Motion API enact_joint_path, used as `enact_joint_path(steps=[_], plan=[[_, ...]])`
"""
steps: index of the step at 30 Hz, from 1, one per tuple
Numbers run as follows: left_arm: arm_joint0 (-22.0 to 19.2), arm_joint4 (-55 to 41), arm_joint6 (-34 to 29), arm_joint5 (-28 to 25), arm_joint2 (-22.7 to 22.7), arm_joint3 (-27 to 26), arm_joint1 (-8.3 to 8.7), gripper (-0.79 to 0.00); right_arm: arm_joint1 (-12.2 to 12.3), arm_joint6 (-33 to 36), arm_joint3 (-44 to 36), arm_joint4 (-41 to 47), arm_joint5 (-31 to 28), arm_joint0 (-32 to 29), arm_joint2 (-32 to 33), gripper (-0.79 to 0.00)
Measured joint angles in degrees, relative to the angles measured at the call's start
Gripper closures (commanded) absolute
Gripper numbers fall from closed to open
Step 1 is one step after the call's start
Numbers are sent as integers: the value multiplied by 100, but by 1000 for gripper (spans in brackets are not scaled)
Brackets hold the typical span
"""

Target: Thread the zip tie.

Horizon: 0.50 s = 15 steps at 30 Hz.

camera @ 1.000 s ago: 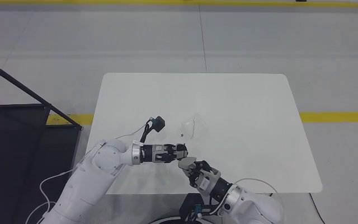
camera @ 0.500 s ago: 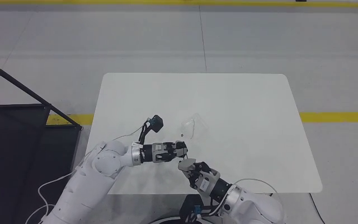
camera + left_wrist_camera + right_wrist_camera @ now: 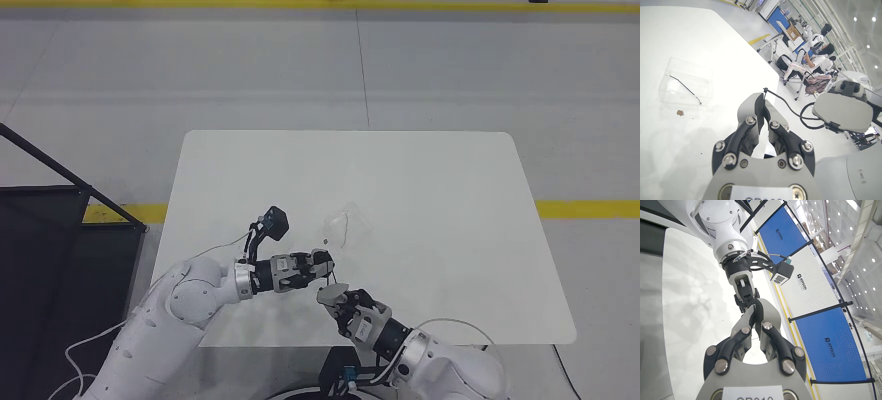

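**A:** Spotted the left gripper (image 3: 324, 266) pulled back a hair toward its own side over the last second; right gripper (image 3: 331, 294) barely budged. Clamped tight with the left on the zip tie (image 3: 765, 89) just under the head, strap arcing off toward the other arm, all held in the air over the near edge of the table (image 3: 450, 200).

**B:** Looks squeezed together on the right one too, but can't tell whether the tail's pinched in there. Guessing at the risks: missing that tiny head slot, or bowing the strap and popping it loose by pushing off-axis. Might drop off the edge, well short of the clear box (image 3: 687, 83) farther out.

**A:** Any writing?

**B:** Cropped white sticker (image 3: 761, 194) on the gripper base, logo lettering on the far blue panels (image 3: 838, 351). Not spelling it out.
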Motion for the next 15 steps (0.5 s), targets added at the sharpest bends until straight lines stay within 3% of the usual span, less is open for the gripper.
enact_joint_path(steps=[15], plan=[[271, 1216, 751, 160, -23, -361, 3, 0, 12, 210, 22, 246, 227, 67, -24, 0]])
